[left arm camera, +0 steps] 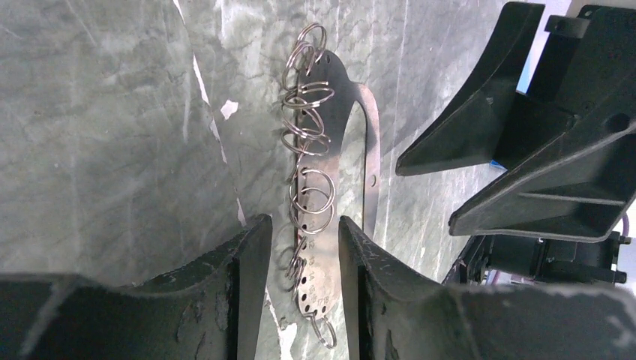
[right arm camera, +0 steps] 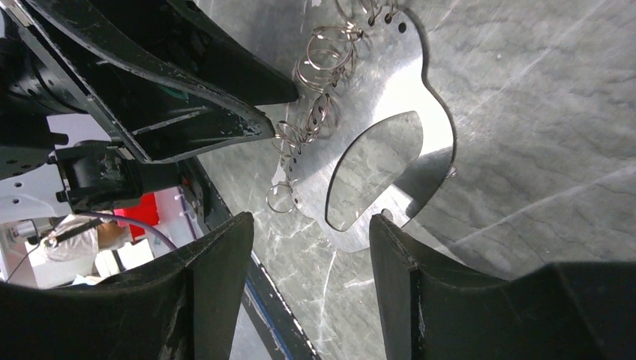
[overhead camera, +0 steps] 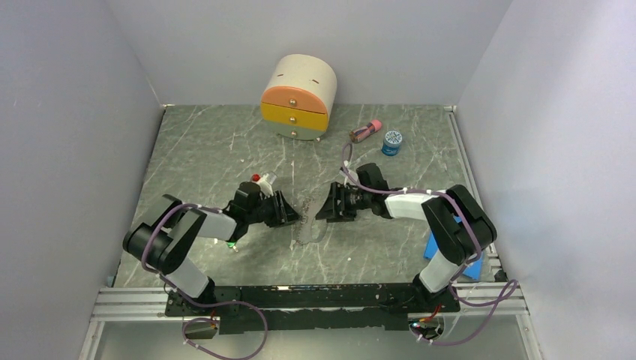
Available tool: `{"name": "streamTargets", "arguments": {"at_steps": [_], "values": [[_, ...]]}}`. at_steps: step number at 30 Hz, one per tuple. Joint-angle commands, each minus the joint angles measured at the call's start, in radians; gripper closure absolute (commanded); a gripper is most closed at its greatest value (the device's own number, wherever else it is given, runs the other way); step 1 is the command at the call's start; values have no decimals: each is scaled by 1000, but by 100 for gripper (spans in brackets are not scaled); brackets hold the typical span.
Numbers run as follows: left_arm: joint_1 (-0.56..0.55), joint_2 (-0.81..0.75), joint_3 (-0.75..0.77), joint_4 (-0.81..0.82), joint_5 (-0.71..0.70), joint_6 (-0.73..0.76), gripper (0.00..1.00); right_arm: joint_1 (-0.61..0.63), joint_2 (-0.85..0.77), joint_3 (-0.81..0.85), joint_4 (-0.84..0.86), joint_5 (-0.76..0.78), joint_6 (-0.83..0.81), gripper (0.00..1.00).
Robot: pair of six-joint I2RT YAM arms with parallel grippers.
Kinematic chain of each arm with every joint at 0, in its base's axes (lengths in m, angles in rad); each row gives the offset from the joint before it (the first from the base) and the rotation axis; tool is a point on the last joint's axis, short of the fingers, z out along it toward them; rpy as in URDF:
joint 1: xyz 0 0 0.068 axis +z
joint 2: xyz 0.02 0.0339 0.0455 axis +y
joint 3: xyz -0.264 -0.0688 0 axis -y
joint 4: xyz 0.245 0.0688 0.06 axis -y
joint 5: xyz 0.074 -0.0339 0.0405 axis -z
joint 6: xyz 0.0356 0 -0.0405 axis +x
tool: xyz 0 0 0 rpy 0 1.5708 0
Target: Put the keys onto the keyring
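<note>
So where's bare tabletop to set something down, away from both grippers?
Free: the far-left marble between the left wall and the drawer box; also the near strip between the arm bases. Crowded: the centre, where the left gripper and right gripper flank the metal plate with rings, and the far right by the pink tube and blue jar.

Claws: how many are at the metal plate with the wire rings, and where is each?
2. The left claw sits left of the plate in the top view, jaws open astride one end; the right claw faces it from the right, jaws open. None appear hidden.
</note>
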Motion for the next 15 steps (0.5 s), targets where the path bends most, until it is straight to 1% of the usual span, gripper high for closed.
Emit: {"name": "streamTargets", "arguments": {"at_steps": [1, 6, 11, 15], "values": [[3, -6, -34, 84, 12, -24, 57, 29, 21, 30, 28, 3, 20, 40], [3, -46, -59, 63, 6, -28, 58, 49, 51, 57, 42, 8, 43, 44], [1, -104, -82, 2, -25, -25, 62, 73, 70, 79, 59, 13, 60, 45], [0, -140, -111, -4, -18, -42, 63, 85, 90, 90, 61, 11, 65, 47]]}}
